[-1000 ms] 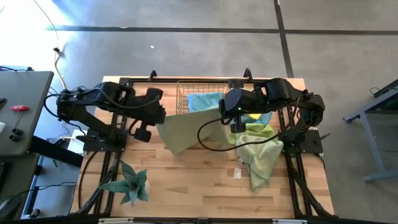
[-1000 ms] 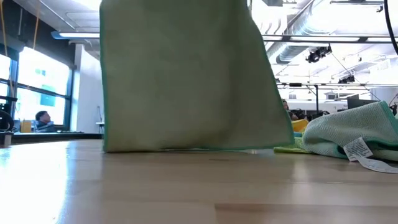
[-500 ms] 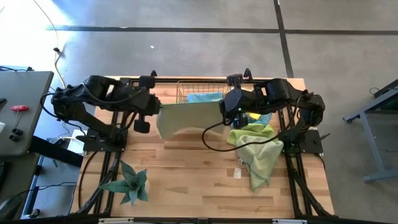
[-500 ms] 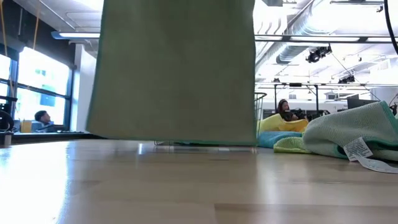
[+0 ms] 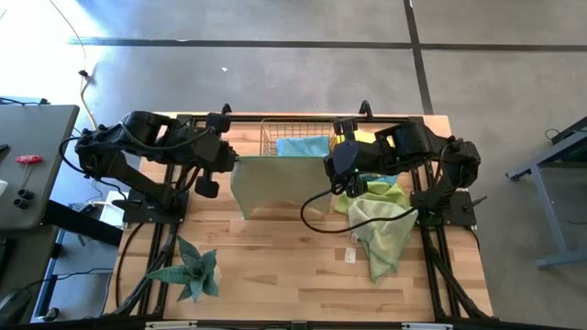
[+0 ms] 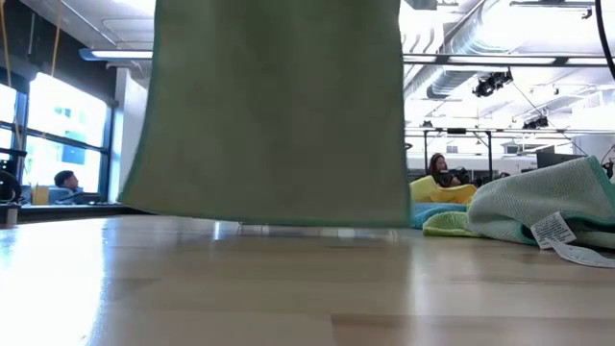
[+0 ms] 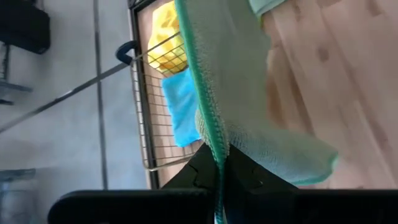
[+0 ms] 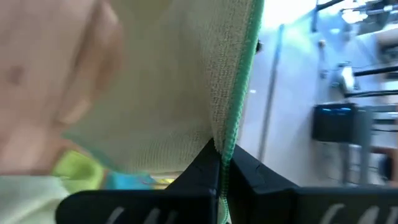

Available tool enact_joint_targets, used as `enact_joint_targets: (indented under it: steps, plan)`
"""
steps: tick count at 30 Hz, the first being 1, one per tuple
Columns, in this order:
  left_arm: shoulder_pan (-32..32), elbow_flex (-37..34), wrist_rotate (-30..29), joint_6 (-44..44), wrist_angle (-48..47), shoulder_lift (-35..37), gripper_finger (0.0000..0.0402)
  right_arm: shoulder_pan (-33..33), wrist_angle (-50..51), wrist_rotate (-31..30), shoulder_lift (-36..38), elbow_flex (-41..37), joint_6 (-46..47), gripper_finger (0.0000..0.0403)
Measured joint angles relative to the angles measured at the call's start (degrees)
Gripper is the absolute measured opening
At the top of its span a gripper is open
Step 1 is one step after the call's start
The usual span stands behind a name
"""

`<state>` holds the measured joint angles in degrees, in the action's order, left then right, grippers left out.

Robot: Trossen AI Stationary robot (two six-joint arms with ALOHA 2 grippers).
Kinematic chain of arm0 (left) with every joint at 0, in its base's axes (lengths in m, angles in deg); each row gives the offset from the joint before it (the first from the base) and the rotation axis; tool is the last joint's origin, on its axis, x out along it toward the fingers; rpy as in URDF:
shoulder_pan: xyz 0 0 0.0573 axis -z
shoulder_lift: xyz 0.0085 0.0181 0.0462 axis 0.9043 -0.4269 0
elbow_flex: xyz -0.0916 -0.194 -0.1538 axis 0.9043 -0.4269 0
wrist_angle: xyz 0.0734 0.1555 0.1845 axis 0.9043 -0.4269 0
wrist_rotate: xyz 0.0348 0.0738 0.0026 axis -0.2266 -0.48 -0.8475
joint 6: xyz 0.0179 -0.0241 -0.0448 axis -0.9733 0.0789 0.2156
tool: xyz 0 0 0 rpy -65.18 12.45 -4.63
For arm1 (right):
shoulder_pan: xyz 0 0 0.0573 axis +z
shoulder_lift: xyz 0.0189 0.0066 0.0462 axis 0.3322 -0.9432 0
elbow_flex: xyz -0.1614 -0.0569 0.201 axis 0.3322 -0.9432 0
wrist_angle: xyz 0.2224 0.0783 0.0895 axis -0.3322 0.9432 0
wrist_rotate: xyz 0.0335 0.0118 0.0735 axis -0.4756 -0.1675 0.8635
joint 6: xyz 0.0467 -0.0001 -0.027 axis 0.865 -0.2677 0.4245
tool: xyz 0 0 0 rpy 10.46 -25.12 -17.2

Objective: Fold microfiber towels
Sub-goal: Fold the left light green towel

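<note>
A pale green microfiber towel (image 5: 275, 183) hangs spread between my two grippers over the table's far middle. My left gripper (image 5: 233, 163) is shut on one upper corner and my right gripper (image 5: 332, 165) on the other. In the low view the towel (image 6: 274, 106) is a broad sheet whose lower edge (image 6: 279, 221) hangs just over the table top. Further towels lie heaped at the right: a pale green one (image 5: 383, 234) on the wood, a lime one (image 5: 367, 196) under it, and a light blue one (image 5: 303, 147) in the wire basket (image 5: 268, 137). My left gripper pinches the towel's hemmed edge at an upper corner (image 7: 217, 155) between its two fingers, slanting down from the table's left. The cloth hangs below, its top edge drawn straight. My right gripper pinches the green-hemmed edge at the other upper corner (image 8: 221, 149), slanting down from the right. The towel hangs below it.
The copper wire basket stands at the far edge just behind the hanging towel. A spiky green plant (image 5: 190, 269) sits near the front left. Bare wood (image 5: 284, 266) lies in front of the towel. A tagged towel heap (image 6: 538, 216) shows at the right in the low view.
My left gripper has risen and gone toward the table's far edge, and my right gripper has rolled at the wrist. The towel's top edge, slanted and sagging before, now runs straight and level between them. Its lower edge has come up off the table.
</note>
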<state>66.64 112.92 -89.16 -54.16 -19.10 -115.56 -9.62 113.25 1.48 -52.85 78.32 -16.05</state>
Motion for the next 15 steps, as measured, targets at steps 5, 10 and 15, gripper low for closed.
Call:
enact_joint_targets:
  steps: [5,10,15]
  plan:
    - [0.0,0.0,-4.08,-2.33,0.16,0.0,0.0,0.0,-0.18,-3.91,0.0,0.0,-2.71,0.0]
    - [0.0,0.0,-7.19,-1.23,0.42,0.0,0.0,0.53,-0.28,-4.3,0.0,0.0,-1.19,0.0]
    - [0.0,-0.02,-1.04,5.75,0.17,0.0,0.0,1.61,-0.04,1.63,0.0,0.0,5.19,0.0]
